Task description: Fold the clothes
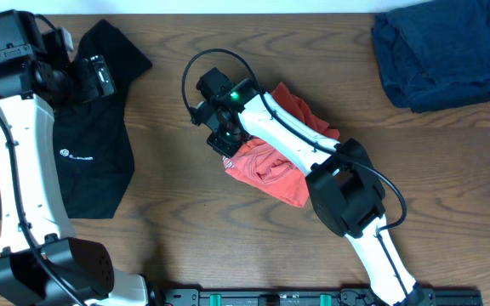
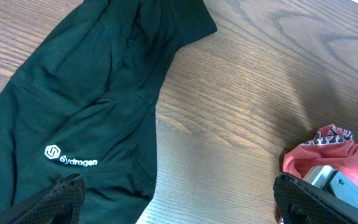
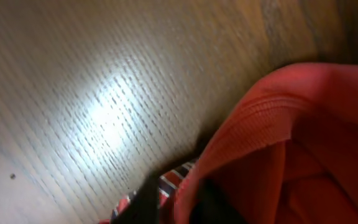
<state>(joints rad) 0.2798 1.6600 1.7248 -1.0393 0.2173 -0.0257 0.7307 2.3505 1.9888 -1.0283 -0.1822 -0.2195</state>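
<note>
Both grippers first: my right gripper (image 1: 224, 140) sits low at the left edge of the red garment (image 1: 266, 166), which lies crumpled mid-table. Its wrist camera is blurred, with red cloth on the right, so I cannot tell whether the jaws have pinched any. My left gripper (image 2: 176, 204) is spread wide and empty above the black shirt (image 1: 88, 161), which lies on the left side of the table (image 1: 177, 221). Navy clothes (image 1: 445, 55) lie stacked at the far right corner, well apart.

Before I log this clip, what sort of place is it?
Likely a robotics test bench: wooden table, left arm and right arm, and loose clothes: black shirt, red garment, navy pile.
</note>
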